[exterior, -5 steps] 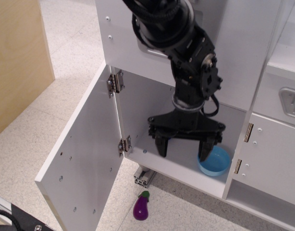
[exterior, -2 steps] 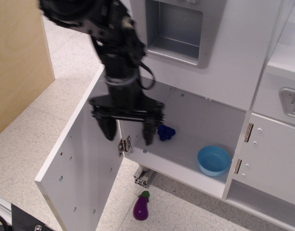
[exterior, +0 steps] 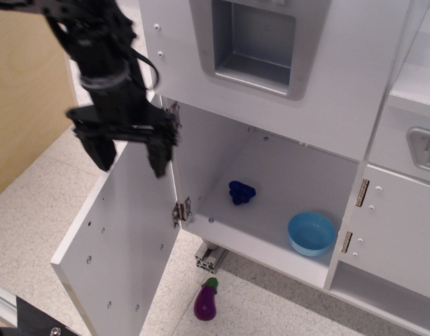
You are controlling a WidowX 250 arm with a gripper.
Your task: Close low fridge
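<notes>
The low fridge (exterior: 271,182) is a white compartment with its large flat white door (exterior: 124,238) swung wide open to the left on two metal hinges (exterior: 181,210). Its handle is hidden. Inside lie a small blue object (exterior: 241,192) and a light blue bowl (exterior: 311,234). My black gripper (exterior: 129,157) hangs open and empty over the door's upper inner face, left of the opening. Its fingers (exterior: 159,157) point down.
A purple toy eggplant (exterior: 206,301) lies on the floor below the fridge. A white panel with a grey recessed dispenser (exterior: 253,42) is above the compartment. A smaller white cabinet door (exterior: 397,234) is at right. A wooden panel (exterior: 26,98) stands at left.
My gripper has moved out of the fridge interior and leftward, from near the blue bowl to above the open door. The door has not moved.
</notes>
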